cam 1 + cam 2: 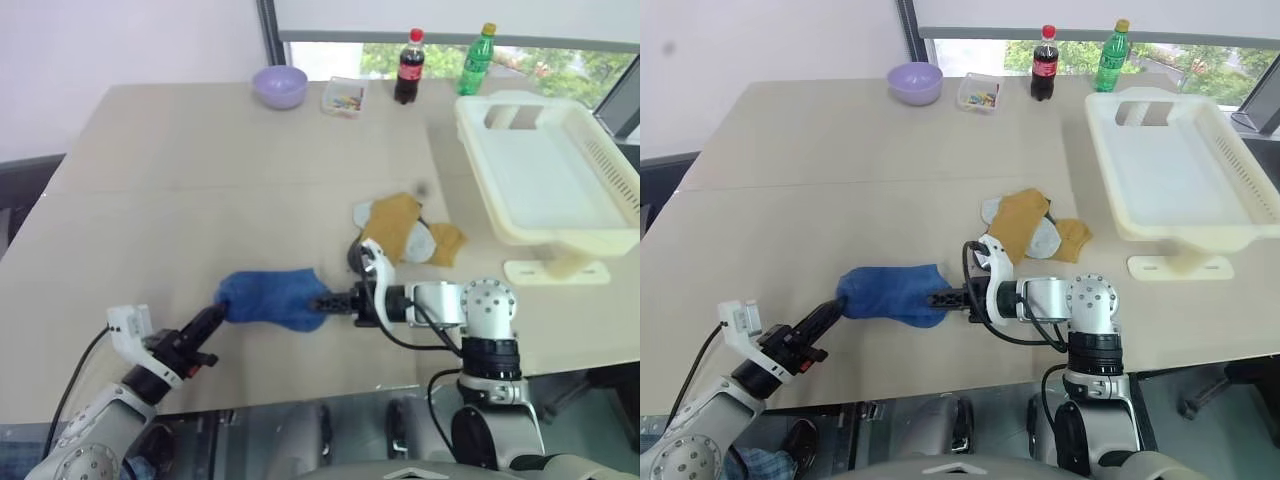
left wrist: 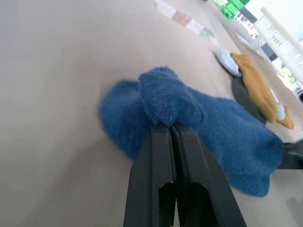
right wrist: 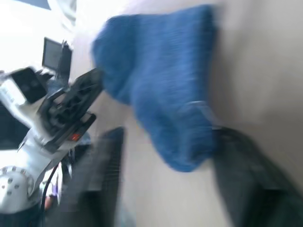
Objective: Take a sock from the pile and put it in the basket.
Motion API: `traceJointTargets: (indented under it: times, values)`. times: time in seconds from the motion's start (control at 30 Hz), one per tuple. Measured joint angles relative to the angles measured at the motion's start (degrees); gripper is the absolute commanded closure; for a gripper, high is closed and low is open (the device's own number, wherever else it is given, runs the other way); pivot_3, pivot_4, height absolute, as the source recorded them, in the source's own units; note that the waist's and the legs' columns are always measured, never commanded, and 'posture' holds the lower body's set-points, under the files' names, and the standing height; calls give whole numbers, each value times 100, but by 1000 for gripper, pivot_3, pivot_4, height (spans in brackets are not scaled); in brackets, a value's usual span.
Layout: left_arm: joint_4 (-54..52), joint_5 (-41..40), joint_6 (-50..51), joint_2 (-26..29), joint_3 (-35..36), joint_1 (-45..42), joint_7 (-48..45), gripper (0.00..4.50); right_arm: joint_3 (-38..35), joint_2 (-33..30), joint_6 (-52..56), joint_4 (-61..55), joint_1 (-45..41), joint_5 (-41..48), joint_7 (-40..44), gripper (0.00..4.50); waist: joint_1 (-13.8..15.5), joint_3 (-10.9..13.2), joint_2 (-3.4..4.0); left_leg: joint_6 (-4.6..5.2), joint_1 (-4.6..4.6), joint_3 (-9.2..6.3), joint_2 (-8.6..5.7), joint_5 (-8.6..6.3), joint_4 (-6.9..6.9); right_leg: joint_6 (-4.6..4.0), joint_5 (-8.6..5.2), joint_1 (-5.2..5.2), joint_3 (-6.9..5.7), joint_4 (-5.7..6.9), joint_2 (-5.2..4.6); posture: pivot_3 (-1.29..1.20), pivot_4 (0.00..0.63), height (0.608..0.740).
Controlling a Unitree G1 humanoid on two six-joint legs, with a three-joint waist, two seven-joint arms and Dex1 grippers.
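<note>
While L end effector [image 1: 217,316] pinches sock [image 1: 268,297], R end effector [image 3: 165,179] spread, table [image 1: 200,180].

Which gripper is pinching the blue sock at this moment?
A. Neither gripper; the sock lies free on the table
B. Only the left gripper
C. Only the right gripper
B: the left gripper is shut on one end of the blue sock, while the right gripper stands open at the other end, its fingers apart on either side of the fabric.
</note>
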Motion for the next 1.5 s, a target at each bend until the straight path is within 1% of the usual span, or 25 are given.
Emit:
traceJointTargets:
  times: [0.03,0.1,0.17,0.2,0.27,0.3,0.33,0.37,0.4,0.43,0.5,0.53,0.63,0.7,0.77,0.9,0.97,1.1,1.3,1.5]
  values:
    - [0,1,0,0,-1,-1,0,4500,72,-37,9,-38,-2,13,65,97,-4,1,1,0,0,0,0,0,0,0,0,-1,-1,0,2,0,150,740]
    - [0,4,-3,0,-2,-5,0,4500,245,-165,7,-171,-5,7,247,97,-7,0,0,0,0,1,0,0,1,1,0,0,-2,0,4,0,150,740]
    - [6,14,-6,0,-7,-12,-1,4500,770,-719,-309,-434,-93,-225,687,97,-7,7,7,0,-2,4,-4,0,3,-3,-2,-2,0,-3,3,0,150,740]
    - [10,23,-16,1,-7,-13,4,4500,989,-1092,-644,-615,-248,-394,1049,97,-1,8,7,1,-2,4,-6,0,4,-2,-2,-2,0,-4,3,0,150,740]
    - [11,24,-16,1,-6,-6,8,4500,1009,-1177,-727,-675,-295,-433,1137,97,0,7,5,1,-2,4,-6,0,4,0,-1,-2,-1,-4,4,0,150,740]
    - [11,29,-15,-3,-25,-19,29,4500,1413,-1682,-1385,-905,-406,-792,1676,97,0,7,5,1,-2,3,-4,0,4,2,0,-2,-1,-4,8,0,150,740]
    - [11,34,-16,-4,-28,-18,29,4500,1610,-1946,-1753,-1014,-466,-1005,1962,97,9,13,11,1,-2,3,-5,0,4,4,0,-3,-1,-5,9,0,150,740]
    - [11,53,-17,-4,-31,-12,29,4500,1868,-2315,-2436,-1167,-562,-1408,2443,97,7,14,11,1,-2,4,-5,0,4,5,0,-3,0,-5,10,0,150,740]
    - [11,55,-17,-4,-32,-9,27,4500,1946,-2445,-2675,-1206,-584,-1561,2598,97,8,13,9,1,-2,4,-5,0,3,6,0,-3,0,-6,11,0,150,740]
    - [13,67,-17,-4,-44,4,25,4500,2159,-2665,-3235,-1304,-609,-1903,2929,97,7,13,9,1,-2,4,-4,0,3,7,0,-3,0,-6,14,0,150,740]
    - [25,99,-17,-4,-55,-8,23,4500,2387,-2707,-3801,-1366,-608,-2239,3215,97,-8,14,8,0,-1,6,2,0,3,7,1,-4,3,-6,22,0,150,740]
    - [73,101,-16,-3,-75,-50,22,4500,2658,-2588,-4306,-1456,-607,-2524,3374,97,-13,14,8,-2,0,6,9,1,2,7,1,-6,4,-3,28,0,150,740]
    - [111,102,0,-3,-129,-114,25,4500,3245,-2440,-5207,-1528,-572,-3136,3608,97,-1,13,7,-3,1,4,14,2,2,7,1,-5,0,-2,29,0,150,740]
    - [112,103,19,-2,-169,-139,34,4500,3557,-2374,-5570,-1472,-431,-3395,3766,97,20,12,5,-5,1,5,10,3,5,7,1,-1,0,-2,23,0,150,740]
    - [119,102,68,-7,-188,-157,106,4500,3772,-2356,-5958,-1123,-382,-3739,3934,97,29,11,2,-24,1,8,2,14,10,8,2,1,3,-3,13,0,150,740]
    - [110,67,196,-193,-307,-195,341,4500,3954,-2638,-6545,-439,-360,-4360,4346,97,75,11,0,-23,2,10,-8,15,16,6,2,3,2,-3,-1,0,150,740]
    - [6,-6,264,-308,-458,-179,434,4500,3991,-2807,-6678,-377,-283,-4518,4604,97,123,11,0,-25,2,8,-6,16,14,11,6,3,0,-3,-1,0,150,740]
    - [-141,-25,302,-360,-580,-89,506,4500,4019,-2983,-6721,-384,-150,-4622,4967,97,135,12,1,-25,3,8,-3,16,12,10,5,2,-2,-3,1,0,150,740]
    - [-141,-27,307,-350,-587,-87,530,4500,4043,-2937,-6760,-384,-81,-4975,4991,97,135,12,1,-20,5,9,-4,13,13,-6,-4,3,-1,-3,1,0,150,740]
    - [-245,-235,516,-274,-583,-13,632,4500,4155,-2971,-7024,-161,-44,-5627,4904,97,135,11,2,-26,5,11,-7,16,14,-3,-2,4,1,-2,-1,0,150,740]
